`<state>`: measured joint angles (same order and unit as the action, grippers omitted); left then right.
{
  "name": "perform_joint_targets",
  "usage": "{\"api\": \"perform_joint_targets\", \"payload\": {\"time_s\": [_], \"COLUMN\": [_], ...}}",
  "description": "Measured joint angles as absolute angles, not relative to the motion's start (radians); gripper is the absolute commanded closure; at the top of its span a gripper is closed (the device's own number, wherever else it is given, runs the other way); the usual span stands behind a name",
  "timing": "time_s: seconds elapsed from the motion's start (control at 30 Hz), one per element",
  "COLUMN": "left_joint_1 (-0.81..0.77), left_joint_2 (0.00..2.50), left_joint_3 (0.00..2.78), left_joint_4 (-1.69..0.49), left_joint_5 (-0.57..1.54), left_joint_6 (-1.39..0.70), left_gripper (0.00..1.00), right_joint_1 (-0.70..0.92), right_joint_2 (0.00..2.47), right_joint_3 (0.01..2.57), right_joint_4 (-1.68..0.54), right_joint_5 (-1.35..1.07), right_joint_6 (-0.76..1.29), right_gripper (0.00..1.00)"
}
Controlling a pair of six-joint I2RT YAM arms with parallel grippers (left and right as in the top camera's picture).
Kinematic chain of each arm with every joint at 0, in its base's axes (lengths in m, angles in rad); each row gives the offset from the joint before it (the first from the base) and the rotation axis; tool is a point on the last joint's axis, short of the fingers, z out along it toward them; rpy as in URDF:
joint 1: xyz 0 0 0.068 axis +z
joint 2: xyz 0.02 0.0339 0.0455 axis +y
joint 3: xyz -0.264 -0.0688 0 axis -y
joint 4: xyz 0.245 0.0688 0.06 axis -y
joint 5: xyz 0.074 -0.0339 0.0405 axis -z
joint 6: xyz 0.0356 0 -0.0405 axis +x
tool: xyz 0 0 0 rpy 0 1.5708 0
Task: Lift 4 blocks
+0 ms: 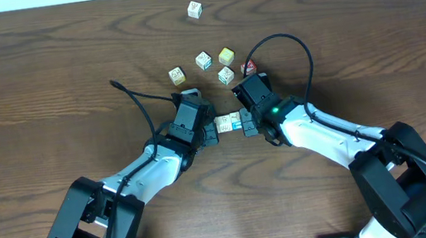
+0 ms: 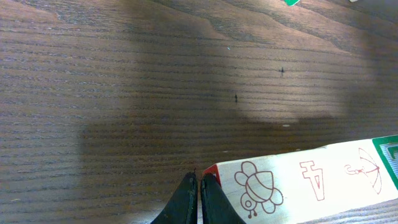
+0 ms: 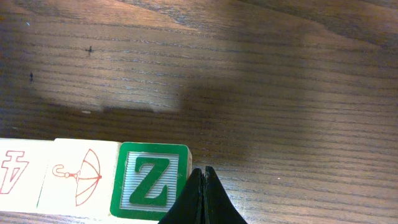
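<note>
Four blocks [image 1: 230,121] sit squeezed in a row between your left gripper [image 2: 199,200] and right gripper [image 3: 203,198], both pressed together; push unevenly and the row buckles.

Cream blocks [image 3: 78,177] carry red drawings; one shows a green Z.

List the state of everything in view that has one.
Block row: squeezed end to end between both grippers, apparently off the table.
Left gripper: shut, tip against the row's bee end.
Right gripper: shut, tip against Z block.
Loose blocks: six, resting on table.
</note>
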<state>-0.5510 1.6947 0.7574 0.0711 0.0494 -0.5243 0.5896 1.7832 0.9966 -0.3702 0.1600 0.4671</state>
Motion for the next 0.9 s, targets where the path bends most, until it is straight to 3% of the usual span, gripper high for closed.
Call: {"api": "perform_joint_targets", "payload": {"time_s": [0.9], "left_joint_1": [-0.551], "left_joint_2": [1.694], "left_joint_3": [0.757], "left_joint_4": [0.052], "left_joint_5": [0.057], "left_joint_6": [-0.528], "left_gripper": [0.93], "right_joint_1": [0.601], "right_joint_2": [1.783], "right_joint_3": [0.995], "right_joint_4": [-0.377], "right_joint_5": [0.178], "right_joint_6": [0.467], "right_gripper": [0.99]}}
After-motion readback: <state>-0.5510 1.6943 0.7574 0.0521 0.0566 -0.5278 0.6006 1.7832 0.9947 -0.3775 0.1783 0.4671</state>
